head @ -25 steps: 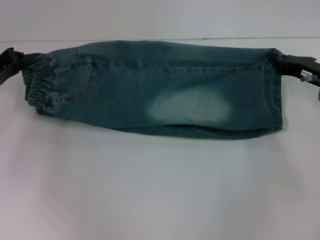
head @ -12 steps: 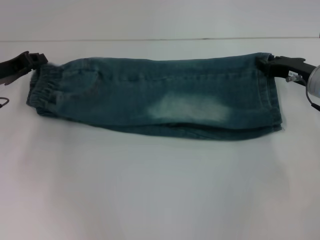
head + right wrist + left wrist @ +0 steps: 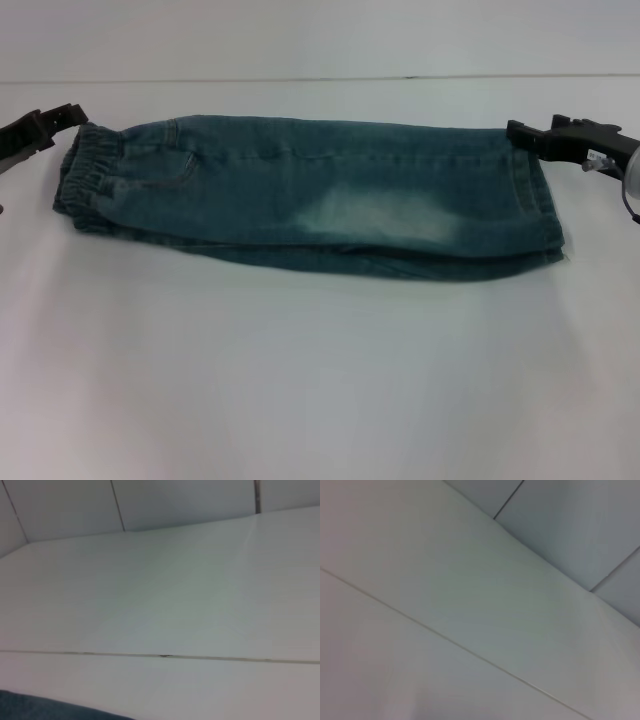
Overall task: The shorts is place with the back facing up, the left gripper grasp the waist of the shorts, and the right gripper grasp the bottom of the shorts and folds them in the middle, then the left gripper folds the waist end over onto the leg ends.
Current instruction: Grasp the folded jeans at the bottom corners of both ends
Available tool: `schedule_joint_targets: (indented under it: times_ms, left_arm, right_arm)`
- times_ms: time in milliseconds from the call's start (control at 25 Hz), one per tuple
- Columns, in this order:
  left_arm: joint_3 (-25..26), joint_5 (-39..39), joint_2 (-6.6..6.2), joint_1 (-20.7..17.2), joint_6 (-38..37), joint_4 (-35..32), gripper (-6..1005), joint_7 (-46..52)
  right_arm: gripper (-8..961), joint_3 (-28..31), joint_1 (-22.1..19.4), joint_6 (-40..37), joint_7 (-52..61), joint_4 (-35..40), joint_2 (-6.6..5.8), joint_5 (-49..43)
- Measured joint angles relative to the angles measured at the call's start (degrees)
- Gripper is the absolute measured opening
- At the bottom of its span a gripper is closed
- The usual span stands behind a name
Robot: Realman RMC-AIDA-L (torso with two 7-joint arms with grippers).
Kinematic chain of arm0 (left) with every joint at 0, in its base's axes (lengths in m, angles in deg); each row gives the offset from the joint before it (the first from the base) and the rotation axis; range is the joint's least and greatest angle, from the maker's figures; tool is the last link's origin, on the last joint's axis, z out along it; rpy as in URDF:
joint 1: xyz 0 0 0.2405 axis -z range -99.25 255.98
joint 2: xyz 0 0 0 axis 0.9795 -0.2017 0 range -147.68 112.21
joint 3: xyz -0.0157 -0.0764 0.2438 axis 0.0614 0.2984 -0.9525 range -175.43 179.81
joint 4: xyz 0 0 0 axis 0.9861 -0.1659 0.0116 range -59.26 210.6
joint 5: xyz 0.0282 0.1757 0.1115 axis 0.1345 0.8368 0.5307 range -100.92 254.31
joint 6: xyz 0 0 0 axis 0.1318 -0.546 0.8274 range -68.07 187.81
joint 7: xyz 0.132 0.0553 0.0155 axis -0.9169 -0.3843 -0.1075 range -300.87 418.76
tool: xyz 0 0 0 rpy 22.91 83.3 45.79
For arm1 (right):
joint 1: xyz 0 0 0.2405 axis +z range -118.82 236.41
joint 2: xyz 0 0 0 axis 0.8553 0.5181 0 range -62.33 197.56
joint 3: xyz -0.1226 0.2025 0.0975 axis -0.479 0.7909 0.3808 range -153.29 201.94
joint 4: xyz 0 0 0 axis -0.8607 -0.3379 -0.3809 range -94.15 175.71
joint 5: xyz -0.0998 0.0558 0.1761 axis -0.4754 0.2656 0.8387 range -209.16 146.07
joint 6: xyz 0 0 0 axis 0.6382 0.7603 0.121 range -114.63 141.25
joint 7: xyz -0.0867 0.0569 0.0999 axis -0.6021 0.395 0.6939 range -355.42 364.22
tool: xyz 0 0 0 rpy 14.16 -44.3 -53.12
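Note:
The shorts (image 3: 320, 190) lie flat on the white table, folded lengthwise into one long denim band. The gathered waist (image 3: 85, 170) is at the left end and the straight leg hems (image 3: 535, 195) are at the right end. My left gripper (image 3: 70, 114) sits just above the far corner of the waist, very close to the cloth. At the other end, my right gripper (image 3: 520, 131) rests at the far corner of the hems and seems to touch it. A sliver of denim (image 3: 40, 707) shows in the right wrist view. The left wrist view shows no cloth.
The white table (image 3: 320, 380) stretches wide in front of the shorts. Its back edge (image 3: 300, 79) runs just behind them, with a pale wall beyond. A silver-grey cylinder (image 3: 632, 185) pokes in at the right border.
The shorts have come down from being held stretched and now lie flat. Both ends sank toward the table, the left gripper drew slightly inward, and the right gripper came down a little and opened at the hem.

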Motion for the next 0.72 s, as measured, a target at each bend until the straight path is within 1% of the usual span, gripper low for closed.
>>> schedule_joint_targets:
  times_ms: [80,160,200,280,320,400,480,560,600,640,720]
  left_arm:
    - [-0.01,-0.11,-0.31,-0.31,-1.43,-0.28,636,-0.21]
    - [-0.03,-0.13,-0.83,-1.0,-4.09,-1.31,682,-0.58]
    - [-0.01,-0.14,-1.1,-1.56,-5.87,-2.26,705,-0.86]
    - [-0.08,-0.09,-1.63,-2.61,-9.41,-4.15,750,-1.87]
    - [-0.15,0.0,-1.92,-2.98,-11.1,-4.82,773,-2.57]
    - [-0.29,0.8,-2.98,-3.91,-16.63,-6.35,818,-5.43]
    - [-0.46,2.26,-3.66,-4.57,-20.38,-7.71,863,-7.1]
    - [-1.04,4.46,-3.99,-5.01,-22.33,-9.29,907,-7.85]
    - [-1.59,5.69,-4.05,-5.15,-22.75,-10.0,930,-8.05]
    - [-2.33,6.76,-4.07,-5.27,-22.82,-10.68,952,-8.19]
    - [-4.36,9.36,-3.98,-5.34,-22.34,-11.69,950,-8.72]
  right_arm:
    - [673,0.0,-0.7,-1.23,0.87,0.43,-0.21,0.05]
    - [806,0.03,-1.9,-5.07,3.14,1.89,-0.63,0.07]
    - [831,0.06,-2.73,-8.4,4.93,3.21,-1.1,0.08]
    - [881,0.19,-4.56,-16.84,8.41,5.96,-2.1,0.09]
    - [906,0.32,-5.56,-22.88,9.98,7.57,-2.77,0.1]
    - [956,0.51,-7.38,-35.25,12.0,10.55,-4.21,0.14]
    - [955,0.2,-8.67,-46.4,12.0,13.07,-5.64,-0.07]
    - [955,-0.87,-9.73,-56.63,10.47,15.45,-6.71,-1.16]
    - [954,-1.47,-10.16,-60.4,9.66,16.57,-6.89,-1.93]
    - [954,-2.15,-10.7,-63.24,8.88,18.16,-6.78,-3.1]
    - [953,-3.26,-11.71,-66.1,7.81,21.2,-5.94,-5.94]
